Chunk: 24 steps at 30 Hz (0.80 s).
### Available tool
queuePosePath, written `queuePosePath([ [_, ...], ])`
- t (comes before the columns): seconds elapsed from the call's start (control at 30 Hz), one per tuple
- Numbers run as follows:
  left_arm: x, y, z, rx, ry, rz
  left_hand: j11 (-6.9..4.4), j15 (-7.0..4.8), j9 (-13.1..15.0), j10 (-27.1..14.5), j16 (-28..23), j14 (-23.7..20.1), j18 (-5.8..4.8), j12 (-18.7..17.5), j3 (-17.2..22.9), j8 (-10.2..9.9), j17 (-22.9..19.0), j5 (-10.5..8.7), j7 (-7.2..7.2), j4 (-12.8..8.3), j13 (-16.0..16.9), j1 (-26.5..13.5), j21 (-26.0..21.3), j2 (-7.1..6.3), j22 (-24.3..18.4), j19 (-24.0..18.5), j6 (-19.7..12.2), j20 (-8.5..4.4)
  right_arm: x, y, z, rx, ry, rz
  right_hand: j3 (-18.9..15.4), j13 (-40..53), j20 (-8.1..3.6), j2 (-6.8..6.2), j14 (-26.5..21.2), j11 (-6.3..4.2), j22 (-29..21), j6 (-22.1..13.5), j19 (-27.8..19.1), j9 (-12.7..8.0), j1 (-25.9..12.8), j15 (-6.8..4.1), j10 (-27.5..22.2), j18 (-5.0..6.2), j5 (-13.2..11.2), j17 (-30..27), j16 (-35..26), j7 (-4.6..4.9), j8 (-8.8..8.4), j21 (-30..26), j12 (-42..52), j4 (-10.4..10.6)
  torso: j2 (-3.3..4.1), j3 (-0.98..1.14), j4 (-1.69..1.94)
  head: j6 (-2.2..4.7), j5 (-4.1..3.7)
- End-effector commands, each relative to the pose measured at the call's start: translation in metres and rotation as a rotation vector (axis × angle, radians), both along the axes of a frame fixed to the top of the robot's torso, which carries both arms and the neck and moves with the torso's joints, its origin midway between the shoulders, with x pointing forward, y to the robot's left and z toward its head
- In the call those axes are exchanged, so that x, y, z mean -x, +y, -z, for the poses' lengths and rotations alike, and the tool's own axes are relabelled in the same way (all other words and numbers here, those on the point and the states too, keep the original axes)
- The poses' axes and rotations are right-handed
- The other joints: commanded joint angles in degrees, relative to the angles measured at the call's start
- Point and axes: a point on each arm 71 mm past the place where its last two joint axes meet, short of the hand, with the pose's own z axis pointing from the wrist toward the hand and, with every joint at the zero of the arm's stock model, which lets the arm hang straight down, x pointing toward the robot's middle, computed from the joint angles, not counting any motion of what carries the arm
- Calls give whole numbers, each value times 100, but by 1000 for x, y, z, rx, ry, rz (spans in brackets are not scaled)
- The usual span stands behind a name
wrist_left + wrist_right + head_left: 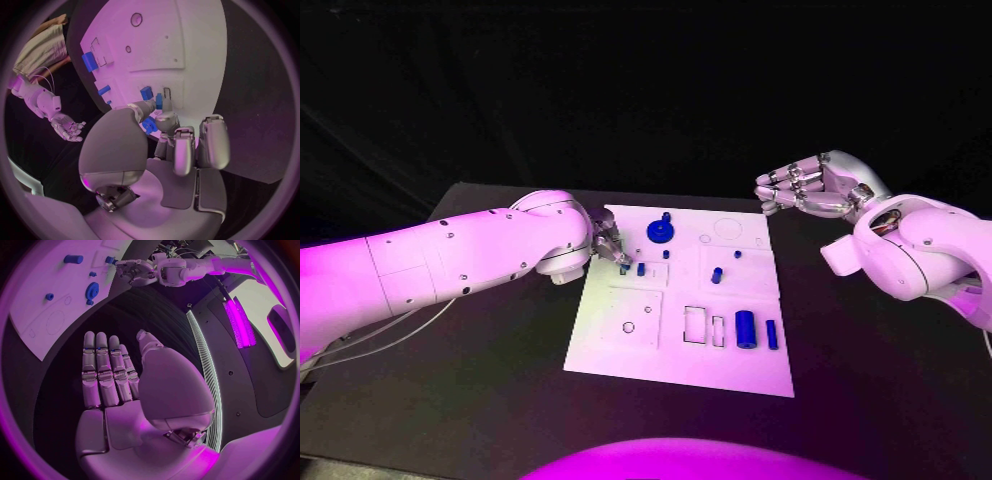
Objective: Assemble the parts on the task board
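Carefully, the left robot hand [606, 246] pinched a small blue plastic peg [150, 125] at the flat white task board's [632, 345] far left. It needed slow, straight pushing. The right robot hand [805, 188] hung apart, holding nothing.

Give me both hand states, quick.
Left hand: fingertips down at a small blue part on the task board; grip cannot be told.
Right hand: open, holding nothing.

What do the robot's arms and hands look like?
Both arms are smooth, rounded white shells dotted with small screws. Thin cables trail under the left arm. The left hand and right hand are silver metal with segmented fingers and broad rounded thumbs.
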Motion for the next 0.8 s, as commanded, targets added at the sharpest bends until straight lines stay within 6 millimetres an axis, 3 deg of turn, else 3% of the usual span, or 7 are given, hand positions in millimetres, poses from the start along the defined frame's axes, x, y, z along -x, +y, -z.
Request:
queuePosePath([
  [0.03,0,-1,1,-58,1,32,12,-53,7,42,18,595,-74,31,950,43,1506,26,-69,-918,6,-48,26,8,110,37,28,10,1,1,0,0,4,-17,4,-7,37,36,-45,-3,-5,-46,-15,7,-22,-2,-49,-14,33,-9,-26,-10,-8,-31,4,-30,-2,-1,-5,-8,5],
  [0.3,0,0,3,-89,14,50,10,-55,2,48,18,595,-75,41,972,61,1506,25,-71,-945,14,-72,29,3,116,40,25,9,1,1,0,1,4,-16,4,-7,37,36,-45,-3,-5,-46,-15,7,-22,-2,-49,-14,33,-9,-26,-10,-8,-31,4,-30,-6,-1,10,-19,-6],
  [0.8,0,3,6,-119,34,66,8,-56,-4,57,18,595,-77,56,997,81,1506,24,-72,-975,27,-102,33,1,123,44,21,8,1,1,1,0,4,-18,-2,-8,39,35,-48,-2,-23,-49,-13,7,-25,-1,-51,-14,55,-19,-26,-8,-8,-38,5,-44,-5,-4,5,-31,17],
])
